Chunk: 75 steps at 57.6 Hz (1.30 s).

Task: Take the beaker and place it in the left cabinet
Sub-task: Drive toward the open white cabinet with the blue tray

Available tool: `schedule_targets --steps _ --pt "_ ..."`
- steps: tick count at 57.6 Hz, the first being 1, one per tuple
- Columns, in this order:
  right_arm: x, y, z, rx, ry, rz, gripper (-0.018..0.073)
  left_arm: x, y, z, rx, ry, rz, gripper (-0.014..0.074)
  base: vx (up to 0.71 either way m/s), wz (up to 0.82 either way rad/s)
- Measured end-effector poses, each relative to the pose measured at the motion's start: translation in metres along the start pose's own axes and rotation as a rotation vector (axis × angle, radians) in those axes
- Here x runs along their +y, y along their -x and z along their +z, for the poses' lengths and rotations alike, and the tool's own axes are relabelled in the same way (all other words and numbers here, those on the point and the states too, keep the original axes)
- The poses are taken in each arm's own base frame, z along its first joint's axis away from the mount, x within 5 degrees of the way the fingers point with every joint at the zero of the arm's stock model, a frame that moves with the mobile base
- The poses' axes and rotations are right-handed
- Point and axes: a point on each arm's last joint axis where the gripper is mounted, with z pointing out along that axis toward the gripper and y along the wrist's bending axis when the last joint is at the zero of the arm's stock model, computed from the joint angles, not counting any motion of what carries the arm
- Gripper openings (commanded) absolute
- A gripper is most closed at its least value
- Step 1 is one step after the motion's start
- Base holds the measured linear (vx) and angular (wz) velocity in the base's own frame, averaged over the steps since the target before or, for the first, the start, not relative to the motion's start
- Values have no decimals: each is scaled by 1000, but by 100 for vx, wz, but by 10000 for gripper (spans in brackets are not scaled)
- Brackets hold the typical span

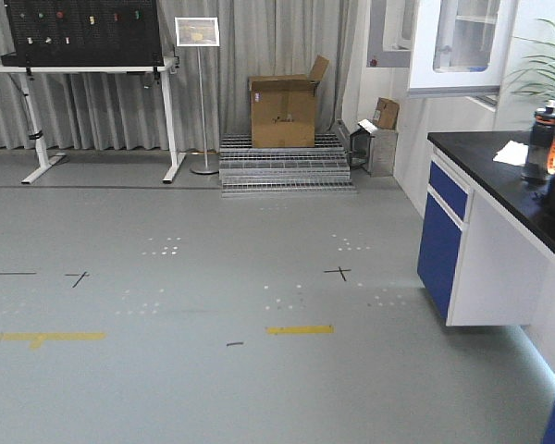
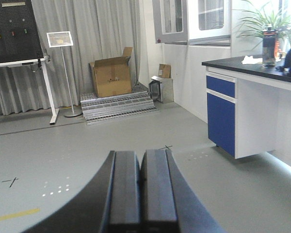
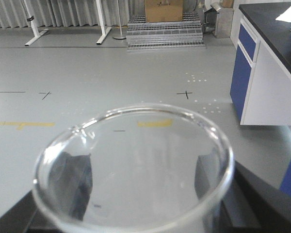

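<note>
Small clear glass beaker (image 3: 134,145): was clamped in right pincer (image 3: 140,183); left pincer (image 2: 141,187) sat together. Carrying step; next move likely required driving on to the wall cabinets.

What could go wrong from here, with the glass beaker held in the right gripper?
1. The beaker is smooth glass, gripped by the right gripper only at its sides, above the hard floor. A slip would probably break it.
2. The blue-fronted counter stands near on the right. A turn of the base might knock the beaker against it.
3. The left cabinet is up on the wall, so the beaker might knock against its frame on the way in.
</note>
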Motion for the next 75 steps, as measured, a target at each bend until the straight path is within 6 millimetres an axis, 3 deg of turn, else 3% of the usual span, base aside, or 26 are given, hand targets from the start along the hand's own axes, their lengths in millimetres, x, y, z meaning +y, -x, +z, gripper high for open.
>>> schedule_targets --steps 75 --pt "0 0 0 -1 1 2 -6 0 0 0 0 0 0 1 75 8"
